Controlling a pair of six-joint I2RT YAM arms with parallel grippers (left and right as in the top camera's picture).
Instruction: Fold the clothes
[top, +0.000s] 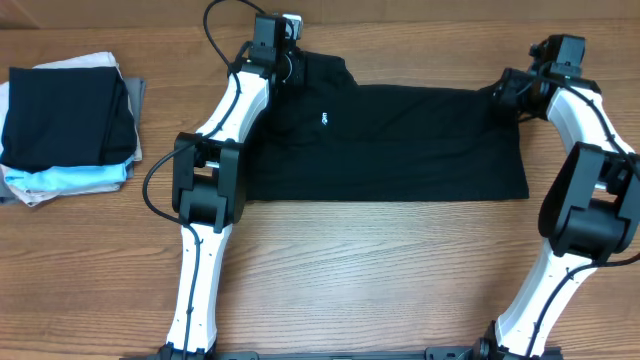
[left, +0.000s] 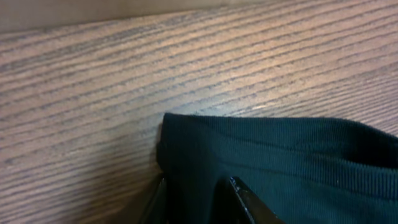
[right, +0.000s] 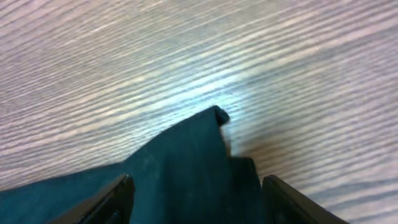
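Observation:
The clothes (top: 400, 140) are a black T-shirt with a small white chest logo, lying flat across the far half of the wooden table as a long rectangle. At the shirt's far left corner is my left gripper (top: 288, 58). In the left wrist view this left gripper (left: 199, 202) stands narrow, part open around a ridge of the ribbed black fabric (left: 280, 155), not yet pinching it. My right gripper (top: 505, 92) is at the far right corner. In the right wrist view the right gripper (right: 199, 199) is wide open, astride a pointed black corner (right: 186, 162) resting on the table.
A stack of folded garments (top: 65, 125), black on top of pale blue, white and grey, sits at the far left of the table. Bare wood (top: 380, 270) lies in front of the shirt, between the two arm bases.

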